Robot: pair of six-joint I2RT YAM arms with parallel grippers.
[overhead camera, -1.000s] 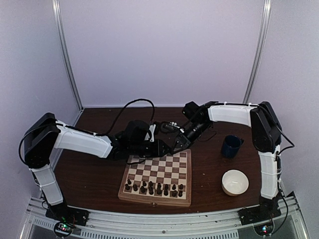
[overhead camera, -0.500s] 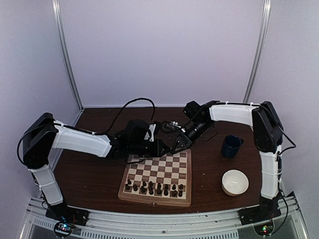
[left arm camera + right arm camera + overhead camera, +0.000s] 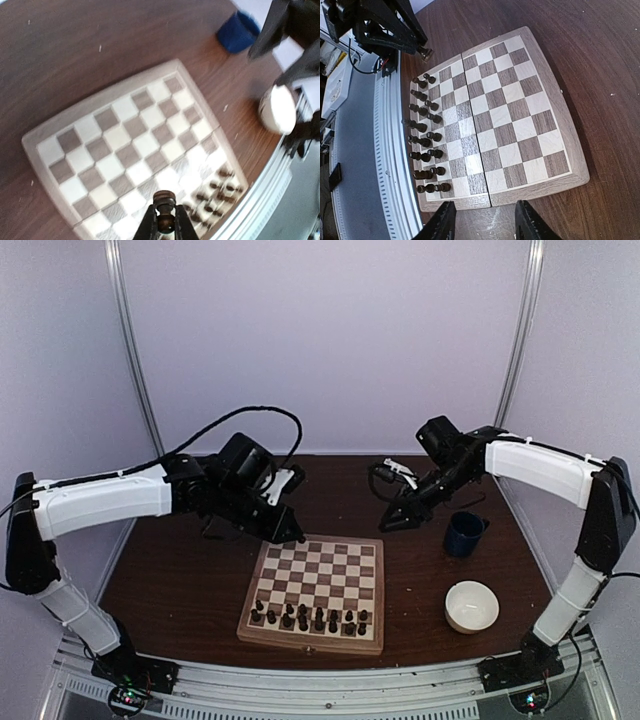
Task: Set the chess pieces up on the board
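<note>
A piece (image 3: 164, 199) is pinched in the left claw (image 3: 164, 219) over the board (image 3: 125, 136), lower centre; the right claw (image 3: 485, 222) is held spread, bottom edge; other pieces (image 3: 425, 140) are ranked at left.

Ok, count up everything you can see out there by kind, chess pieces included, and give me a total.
chess pieces: 16 (15 standing on the board, 1 pinched in the left gripper)
board: 1
blue cup: 1
white bowl: 1
Total: 19
</note>
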